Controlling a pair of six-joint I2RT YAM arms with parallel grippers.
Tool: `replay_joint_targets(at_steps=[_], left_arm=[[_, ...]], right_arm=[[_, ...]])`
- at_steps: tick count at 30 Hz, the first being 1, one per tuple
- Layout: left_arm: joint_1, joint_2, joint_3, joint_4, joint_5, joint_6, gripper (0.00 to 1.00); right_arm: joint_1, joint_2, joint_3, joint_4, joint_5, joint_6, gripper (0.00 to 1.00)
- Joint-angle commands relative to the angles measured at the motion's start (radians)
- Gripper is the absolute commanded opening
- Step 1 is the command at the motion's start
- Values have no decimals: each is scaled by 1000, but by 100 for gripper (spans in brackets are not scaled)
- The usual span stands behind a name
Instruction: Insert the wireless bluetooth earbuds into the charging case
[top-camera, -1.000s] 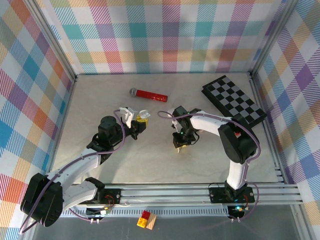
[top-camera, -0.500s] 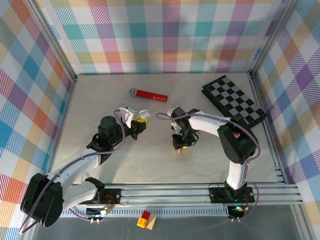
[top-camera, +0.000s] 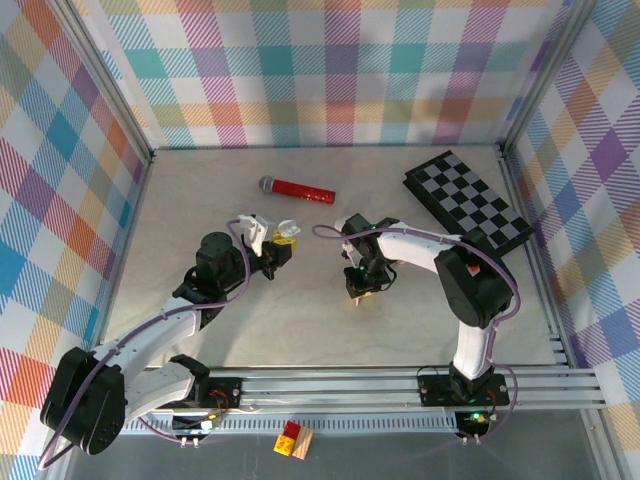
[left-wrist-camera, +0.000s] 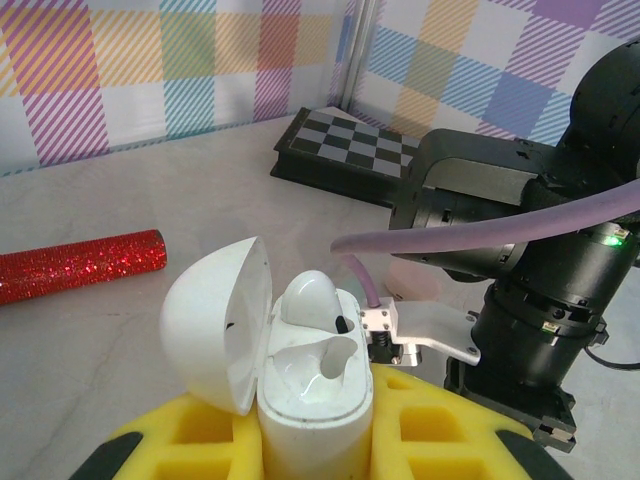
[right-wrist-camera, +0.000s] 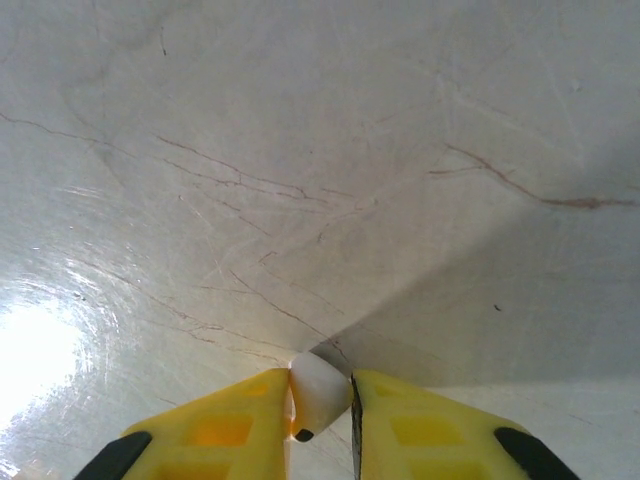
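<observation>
Lying beyond case (left-wrist-camera: 315, 400): microphone (left-wrist-camera: 80, 263), chessboard (left-wrist-camera: 350, 150).

Lab rig cell (plaid walls (top-camera: 330, 80), alu frame (top-camera: 400, 385)).

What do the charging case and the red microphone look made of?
Charging case: smooth white plastic, apparently glossy, with soft highlights in its wells. Microphone: handle looks coated in red glitter, grainy and sparkling; what lies beneath cannot be told.

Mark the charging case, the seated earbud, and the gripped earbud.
charging case (left-wrist-camera: 318, 425), left wrist view, front body.
seated earbud (left-wrist-camera: 312, 298), left wrist view, rounded top.
gripped earbud (right-wrist-camera: 320, 388), right wrist view, white body.
</observation>
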Motion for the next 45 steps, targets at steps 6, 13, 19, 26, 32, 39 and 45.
replay_joint_targets(at_steps=[6,13,19,26,32,39,45], left_arm=[[-11,-15,23,4,23,15,15],[-11,-8,24,15,25,15,15],[-11,5,26,27,31,13,15],[-28,35,36,40,75,25,15],[-89,80,59,46,124,98,15],[-156,165,95,116,201,171,15],[-199,210,158,91,264,235,15]], right_arm=[[6,30,-5,4,4,6,21],[5,-33,-14,21,42,1,16],[5,-199,-92,156,103,-2,18],[5,-431,-185,347,107,-2,15],[4,-622,-217,444,39,-52,14],[4,-793,-241,541,-30,-109,13],[5,-843,-239,552,-155,-144,12]])
